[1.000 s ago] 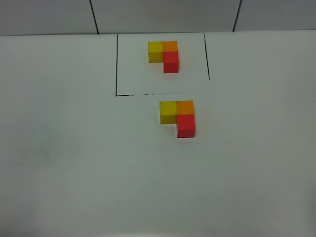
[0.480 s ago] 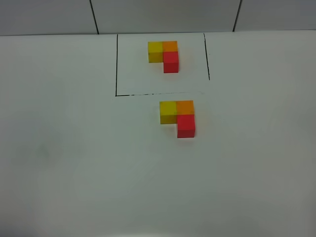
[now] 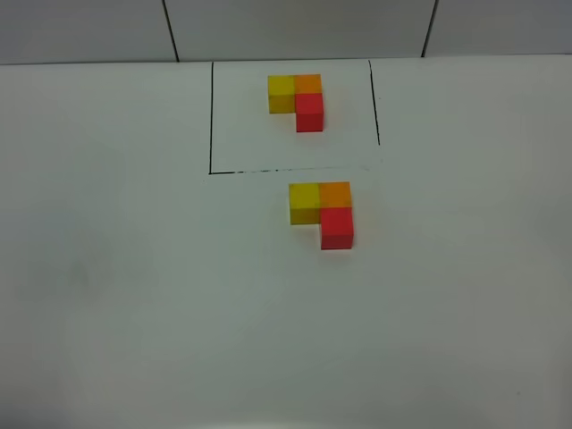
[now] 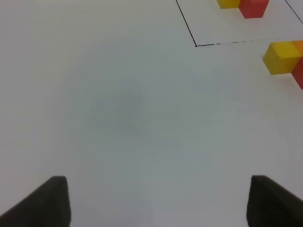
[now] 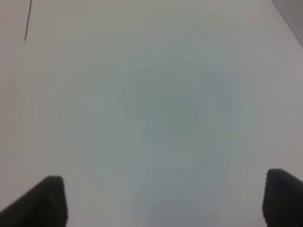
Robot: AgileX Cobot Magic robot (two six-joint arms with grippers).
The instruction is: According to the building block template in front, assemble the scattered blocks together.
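Currently the left hand (image 4: 156, 201) is hanging released over bare white desk (image 3: 134, 295), its fingers spread wide and grasping nothing. Further right, the building block template (image 3: 296, 100) is sitting inside the black outline (image 3: 211, 116) at the far side. Just outside that outline, nearer the middle, the scattered blocks (image 3: 322, 213) are lying pressed together in the same L: yellow beside orange, red touching orange's near face. Rightmost, the right hand (image 5: 165, 201) is likewise hanging released and empty.
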